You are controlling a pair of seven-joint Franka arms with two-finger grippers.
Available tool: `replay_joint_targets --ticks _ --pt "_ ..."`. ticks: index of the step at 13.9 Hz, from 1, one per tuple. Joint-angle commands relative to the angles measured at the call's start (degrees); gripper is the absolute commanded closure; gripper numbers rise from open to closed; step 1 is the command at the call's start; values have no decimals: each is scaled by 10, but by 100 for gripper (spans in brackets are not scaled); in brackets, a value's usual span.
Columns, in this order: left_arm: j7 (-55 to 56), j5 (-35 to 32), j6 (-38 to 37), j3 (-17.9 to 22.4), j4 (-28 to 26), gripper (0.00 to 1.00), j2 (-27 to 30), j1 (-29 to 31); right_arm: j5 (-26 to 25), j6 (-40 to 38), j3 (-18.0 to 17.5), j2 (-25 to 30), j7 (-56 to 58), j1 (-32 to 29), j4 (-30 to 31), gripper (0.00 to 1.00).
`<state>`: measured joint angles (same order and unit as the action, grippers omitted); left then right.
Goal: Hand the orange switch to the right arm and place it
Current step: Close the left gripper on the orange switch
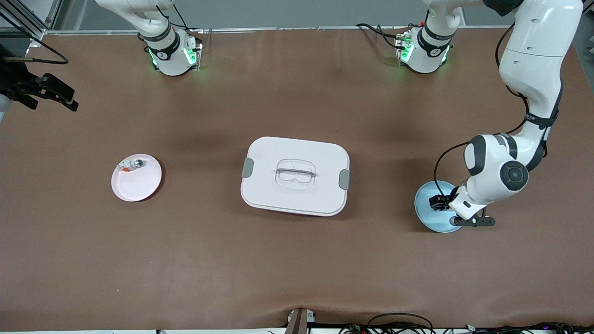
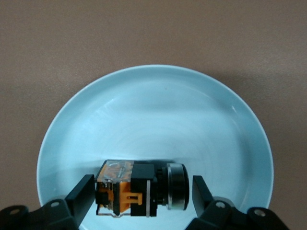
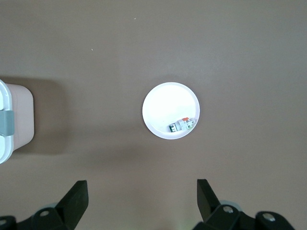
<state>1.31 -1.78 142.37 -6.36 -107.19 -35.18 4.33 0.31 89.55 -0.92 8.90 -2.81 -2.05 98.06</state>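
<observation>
The orange switch, black-bodied with orange parts and a silver-ringed end, lies on its side on the light blue plate. My left gripper is down over the plate, open, one finger at each end of the switch. A narrow gap shows at the ringed end. In the front view the left hand hides the switch. My right gripper hangs high over the right arm's end of the table, open and empty.
A white lidded box with a clear handle sits mid-table. A pale pink plate toward the right arm's end holds a small white-and-silver part; the plate and part also show below the right wrist.
</observation>
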Motion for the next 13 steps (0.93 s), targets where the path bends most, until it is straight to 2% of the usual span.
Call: replay_joint_targets --ticks 1,3,4,6,7,13 --pt "-5 -10 6 -1 9 20 -9 2 -7 0 -5 14 -1 -6 11 0" --pt "-5 -10 6 -1 9 35 -11 0 -7 -1 -5 14 -1 -7 11 0" --pt "-5 -10 6 -1 9 50 -11 0 -7 -1 -5 14 0 -7 11 0" --pt "-4 -10 3 -1 9 93 -6 0 -7 -1 -5 14 -1 -7 11 0" --pt "-3 -10 0 -1 9 100 5 1 -7 -2 -4 14 -1 -8 11 0" --pt "32 -1 -99 -20 13 100 96 1 -7 -2 -4 14 0 -9 11 0"
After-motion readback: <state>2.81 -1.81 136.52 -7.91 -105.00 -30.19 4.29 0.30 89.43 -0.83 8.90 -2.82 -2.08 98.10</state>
